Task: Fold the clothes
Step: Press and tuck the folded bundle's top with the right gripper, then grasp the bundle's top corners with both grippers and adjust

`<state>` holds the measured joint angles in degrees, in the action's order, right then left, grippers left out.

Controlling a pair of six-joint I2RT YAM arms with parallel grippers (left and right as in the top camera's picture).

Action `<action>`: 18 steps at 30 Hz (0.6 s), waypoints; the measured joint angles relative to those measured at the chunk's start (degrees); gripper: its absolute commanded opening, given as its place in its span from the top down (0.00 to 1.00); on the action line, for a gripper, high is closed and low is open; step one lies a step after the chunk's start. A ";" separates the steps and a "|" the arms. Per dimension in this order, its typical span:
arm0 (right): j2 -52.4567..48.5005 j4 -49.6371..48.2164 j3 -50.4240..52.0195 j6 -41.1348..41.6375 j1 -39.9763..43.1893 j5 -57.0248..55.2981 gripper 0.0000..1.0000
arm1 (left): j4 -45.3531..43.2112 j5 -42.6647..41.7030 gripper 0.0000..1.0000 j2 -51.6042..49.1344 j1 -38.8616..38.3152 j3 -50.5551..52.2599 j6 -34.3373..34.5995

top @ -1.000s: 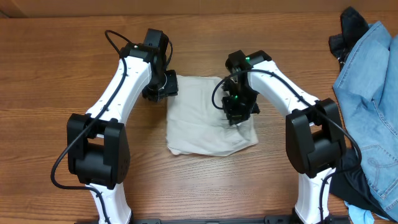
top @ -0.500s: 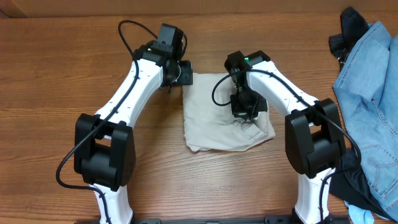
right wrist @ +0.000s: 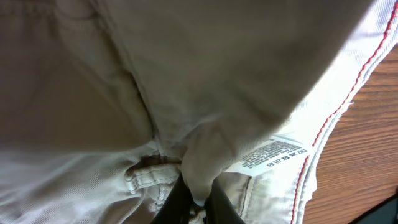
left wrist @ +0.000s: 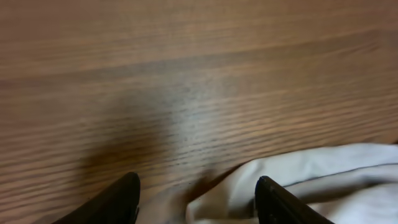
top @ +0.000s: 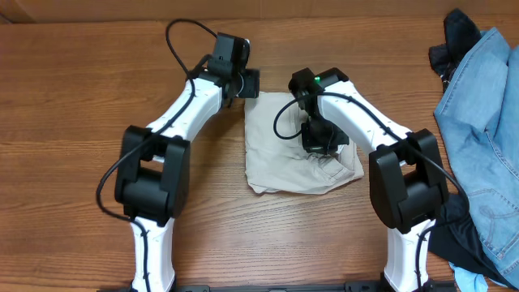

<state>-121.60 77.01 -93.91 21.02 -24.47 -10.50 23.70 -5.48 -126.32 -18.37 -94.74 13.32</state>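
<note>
A: What takes up the most room?

B: The wooden surface (top: 65,122). At its right edge lies a heap of light blue denim (top: 482,122), and a black garment (top: 454,36) shows at the heap's far end.

A: And the trousers?

B: The trousers (top: 280,154) lie folded into a rough rectangle at the middle of the surface, between the two arms and well apart from the denim. Their near edge is uneven, and the near right corner bulges outward.

A: How does the left end effector stand?

B: The left end effector (top: 250,83) sits at the trousers' far left corner. Its wrist view shows the fingers (left wrist: 115,202) apart, low over the wood, with the cloth's edge lying between them.

A: And the right one?

B: The right end effector (top: 318,139) is on the right half of the trousers. In its wrist view the fingers are together, clamped on a pinched fold of the cream cloth.

A: Anything smaller?

B: A white printed label (right wrist: 272,154) lies just right of that fold, near an edge sewn with red stitching (right wrist: 348,106).
</note>
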 measured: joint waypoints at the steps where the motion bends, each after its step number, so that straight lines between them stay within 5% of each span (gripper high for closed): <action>1: 0.00 -0.02 0.00 -0.02 -0.04 -0.11 0.96 | 0.07 -0.28 0.44 -0.70 0.00 0.00 -0.02; 7: 0.00 -0.13 0.00 -1.09 -0.02 -0.31 0.95 | 12.39 -2.75 0.96 -2.36 0.00 -0.35 -1.09; 18: 0.00 -8.02 0.00 -9.35 3.10 -2.47 0.89 | 43.76 -6.69 0.96 -1.86 -0.42 -1.18 -1.51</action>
<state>-121.60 68.99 -93.91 11.66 -21.37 -12.97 67.46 -12.16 -128.18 -18.79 -95.92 11.81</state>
